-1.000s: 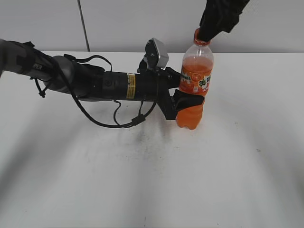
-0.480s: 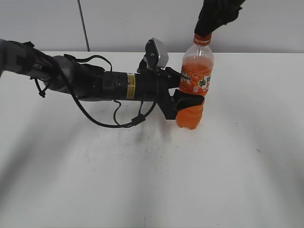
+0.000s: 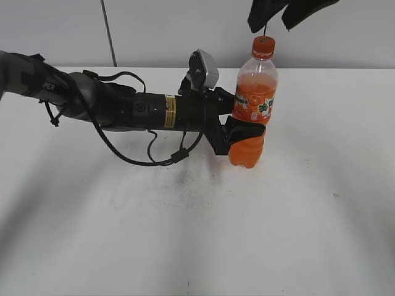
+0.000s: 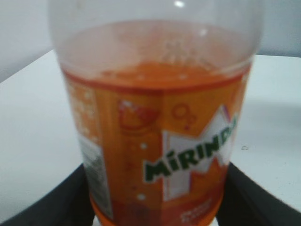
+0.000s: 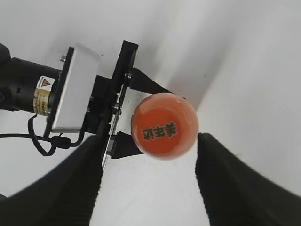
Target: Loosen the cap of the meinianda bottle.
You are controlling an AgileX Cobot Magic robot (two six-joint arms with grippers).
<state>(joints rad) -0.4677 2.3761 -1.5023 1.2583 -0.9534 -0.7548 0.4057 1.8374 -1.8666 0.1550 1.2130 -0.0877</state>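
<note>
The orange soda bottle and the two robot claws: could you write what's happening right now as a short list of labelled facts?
bottle: meinianda bottle, upright on the white table
drink: orange, filling most of it
cap: cap on the neck, nothing touching it
left gripper: left gripper shut around the bottle's waist
right gripper: right gripper open, above the cap, clear of it
loosened or not: cannot tell

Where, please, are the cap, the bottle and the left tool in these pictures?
cap (image 5: 164, 126): right wrist view, middle of its printed top.
bottle (image 3: 254, 102): exterior view, on its label band.
left tool (image 3: 245, 132): exterior view, on the black finger wrapped round the bottle's waist.
</note>
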